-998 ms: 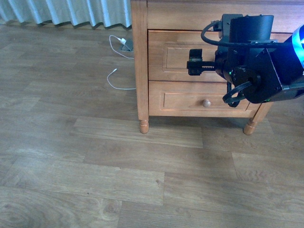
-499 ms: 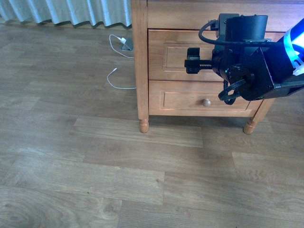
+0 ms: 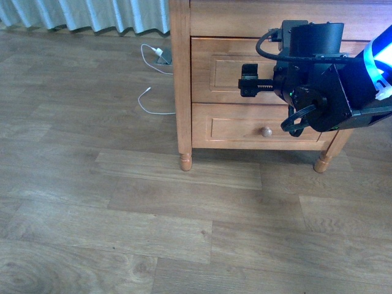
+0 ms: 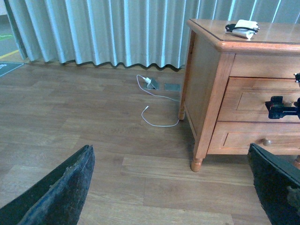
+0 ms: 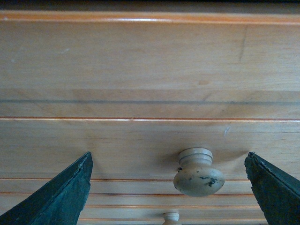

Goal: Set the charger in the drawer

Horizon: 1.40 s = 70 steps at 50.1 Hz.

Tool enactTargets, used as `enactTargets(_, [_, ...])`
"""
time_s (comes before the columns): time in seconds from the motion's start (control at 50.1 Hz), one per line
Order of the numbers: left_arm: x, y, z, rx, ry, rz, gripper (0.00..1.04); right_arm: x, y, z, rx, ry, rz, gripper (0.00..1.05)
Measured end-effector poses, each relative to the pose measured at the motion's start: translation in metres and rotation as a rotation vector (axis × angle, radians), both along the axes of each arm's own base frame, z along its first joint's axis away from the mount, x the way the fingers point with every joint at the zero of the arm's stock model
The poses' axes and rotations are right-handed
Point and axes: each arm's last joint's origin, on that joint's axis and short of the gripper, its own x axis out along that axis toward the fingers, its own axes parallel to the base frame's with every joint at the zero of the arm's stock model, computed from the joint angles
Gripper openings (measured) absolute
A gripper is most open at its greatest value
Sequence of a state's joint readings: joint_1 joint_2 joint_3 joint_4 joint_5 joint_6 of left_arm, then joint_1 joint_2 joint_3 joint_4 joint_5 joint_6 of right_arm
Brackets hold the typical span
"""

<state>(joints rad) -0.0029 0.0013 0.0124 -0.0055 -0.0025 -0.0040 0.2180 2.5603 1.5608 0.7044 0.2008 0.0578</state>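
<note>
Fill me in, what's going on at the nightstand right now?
The right gripper is open and faces the upper drawer, its fingers on either side of the round knob without touching it. The drawer is shut. The charger lies on the nightstand top, not yet picked up. The left gripper is open, holds nothing, and hangs over the floor off to the nightstand's side.

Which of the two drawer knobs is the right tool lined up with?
The upper drawer's knob: it shows large and close inside the open right tool; the lower drawer's knob is small and farther off.
</note>
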Motion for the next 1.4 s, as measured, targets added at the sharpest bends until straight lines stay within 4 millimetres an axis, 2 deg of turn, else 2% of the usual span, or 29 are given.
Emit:
enactTargets(0.739, [0.0000,0.0000,0.0000,0.000,0.000,0.000,0.99,0.0004,-0.0024,-0.0016,-0.008,-0.001,-0.006,0.96])
enactTargets(1.018, [0.0000,0.0000,0.0000,0.000,0.000,0.000,0.99,0.0004,-0.0033,-0.0031,-0.010,0.002,-0.007,0.58])
enactTargets(1.178, [0.0000,0.0000,0.0000,0.000,0.000,0.000,0.99,0.0010,-0.0074,-0.0042,-0.020,0.004,-0.020,0.26])
enactTargets(1.398, [0.0000,0.0000,0.0000,0.000,0.000,0.000,0.99,-0.0012,-0.0084,-0.0066,-0.019,0.002,-0.021,0.24])
